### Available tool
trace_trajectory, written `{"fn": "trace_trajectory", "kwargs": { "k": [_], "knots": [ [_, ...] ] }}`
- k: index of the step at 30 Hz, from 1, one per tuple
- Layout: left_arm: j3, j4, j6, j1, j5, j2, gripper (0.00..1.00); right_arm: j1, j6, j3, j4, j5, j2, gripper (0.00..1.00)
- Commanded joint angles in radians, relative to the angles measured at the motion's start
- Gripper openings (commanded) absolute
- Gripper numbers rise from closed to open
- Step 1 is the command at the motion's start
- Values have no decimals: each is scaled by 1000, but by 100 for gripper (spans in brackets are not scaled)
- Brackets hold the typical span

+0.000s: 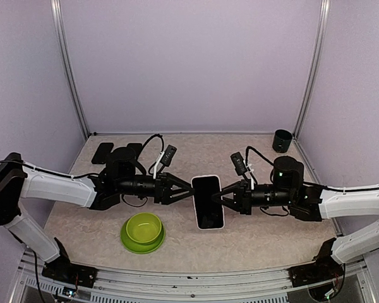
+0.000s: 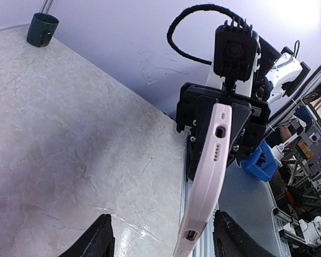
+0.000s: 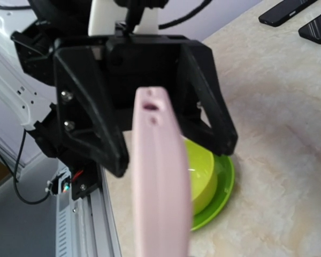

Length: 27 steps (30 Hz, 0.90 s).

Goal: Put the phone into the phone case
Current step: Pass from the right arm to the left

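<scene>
Pale pink rubbery phone case (image 3: 160,176) — likely bendy; grip its edges | your right gripper (image 1: 222,200) clamps it | left gripper (image 1: 191,194) gapes

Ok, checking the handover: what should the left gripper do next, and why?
Probably close the left gripper on the case: its fingers stand apart either side of that edge, while the right gripper seems to hold the other edge.
</scene>
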Motion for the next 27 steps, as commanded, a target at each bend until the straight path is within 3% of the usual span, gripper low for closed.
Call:
{"fn": "trace_trajectory", "kwargs": {
  "k": [1, 16, 27],
  "knots": [
    [31, 96, -50, 3, 28, 28, 61, -10, 44, -4, 135, 6, -24, 0],
    [71, 184, -127, -6, 114, 112, 54, -14, 108, -42, 233, 63, -3, 0],
    [90, 235, -160, -13, 143, 147, 32, -15, 129, -51, 270, 68, 33, 0]
  ]
}}
